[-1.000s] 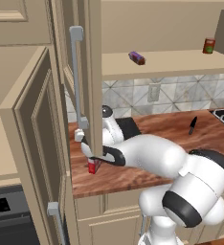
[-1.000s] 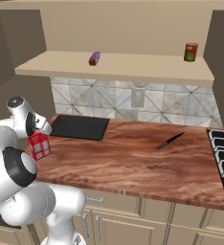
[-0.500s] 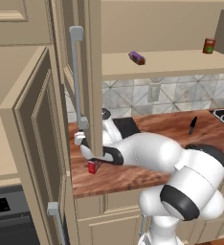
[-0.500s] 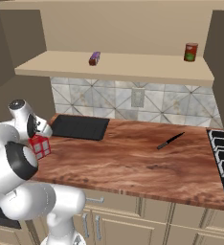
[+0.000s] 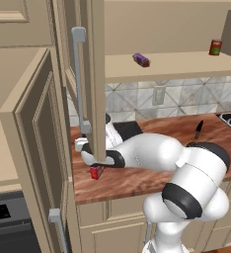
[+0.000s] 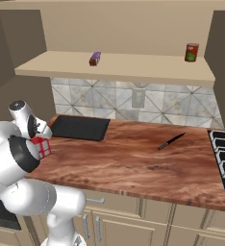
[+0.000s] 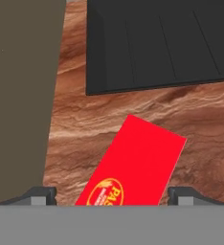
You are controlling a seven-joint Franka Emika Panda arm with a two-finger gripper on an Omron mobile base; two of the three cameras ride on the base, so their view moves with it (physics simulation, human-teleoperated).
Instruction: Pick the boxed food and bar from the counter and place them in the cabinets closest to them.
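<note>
A grey diamond-patterned tile backsplash (image 6: 133,103) is seen along the far wall, with a pale outlet plate (image 6: 138,98) set into it. A black mat (image 6: 81,128) is laid at the left — a stove's burners (image 6: 224,153) at the right edge.

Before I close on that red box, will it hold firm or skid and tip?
The boxed food looks like flat-sided cardboard, so probably stiff yet crushable under a hard squeeze. It sits skewed between the fingertips, so it may twist as they close. Small and likely light, it could skid on the smooth counter.
</note>
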